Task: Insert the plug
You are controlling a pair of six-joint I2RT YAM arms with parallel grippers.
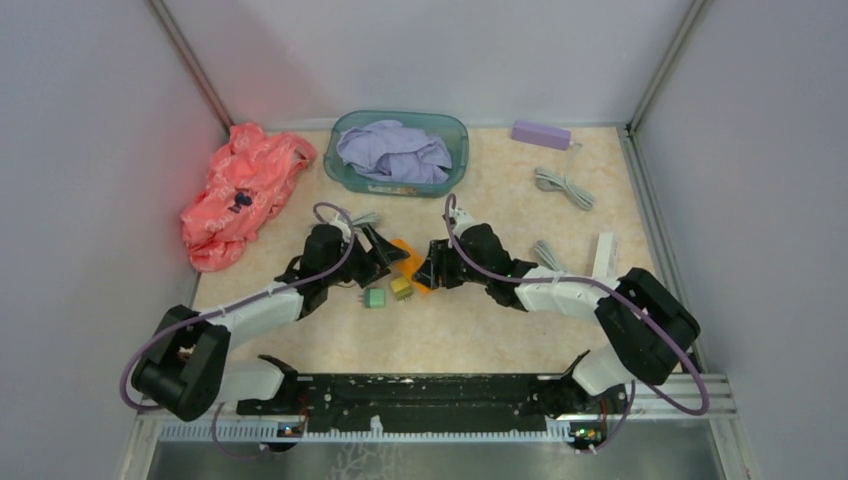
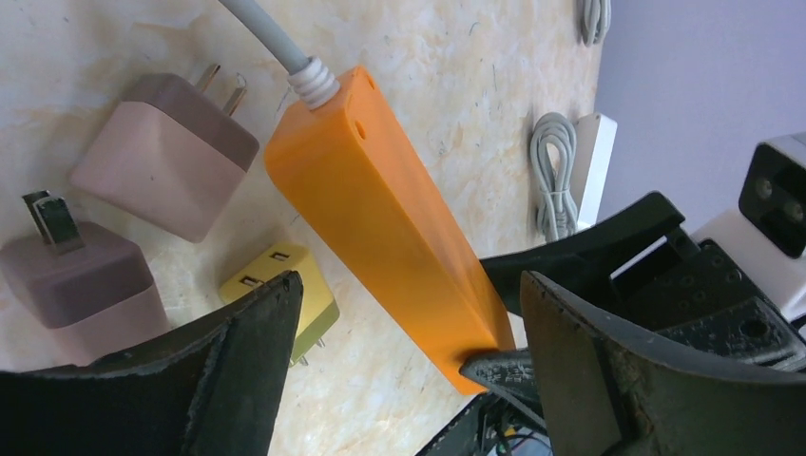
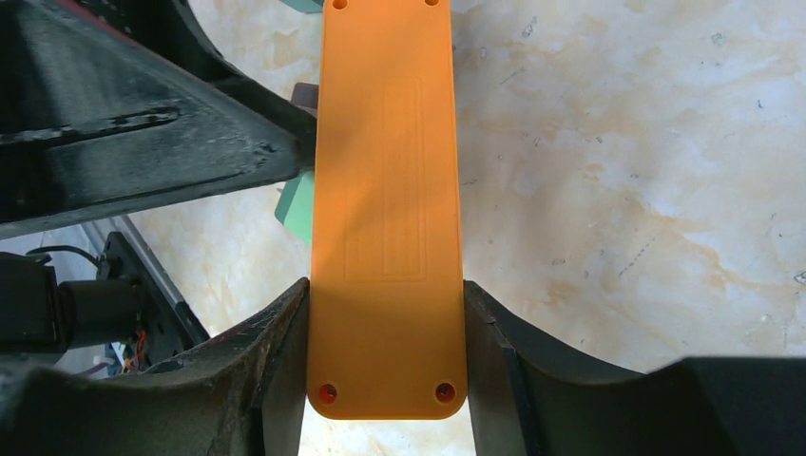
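An orange power strip (image 1: 411, 262) with a white cord is held off the table, its back face up in the right wrist view (image 3: 387, 190). My right gripper (image 3: 387, 366) is shut on its free end, one finger on each long side. My left gripper (image 2: 409, 313) is open and empty, and the strip's (image 2: 390, 218) held end lies between its fingers, nearer the right one. A yellow plug (image 2: 285, 285) lies on the table by the left finger, and also shows from above (image 1: 401, 287). A green plug (image 1: 374, 297) lies beside it. Two pink adapters (image 2: 166, 157) lie prongs out further off.
A teal bin (image 1: 455, 130) with lavender cloth stands at the back. A pink-orange cloth (image 1: 240, 190) lies at the back left. A purple power strip (image 1: 541, 133), grey coiled cables (image 1: 563, 186) and a white strip (image 1: 603, 254) lie to the right.
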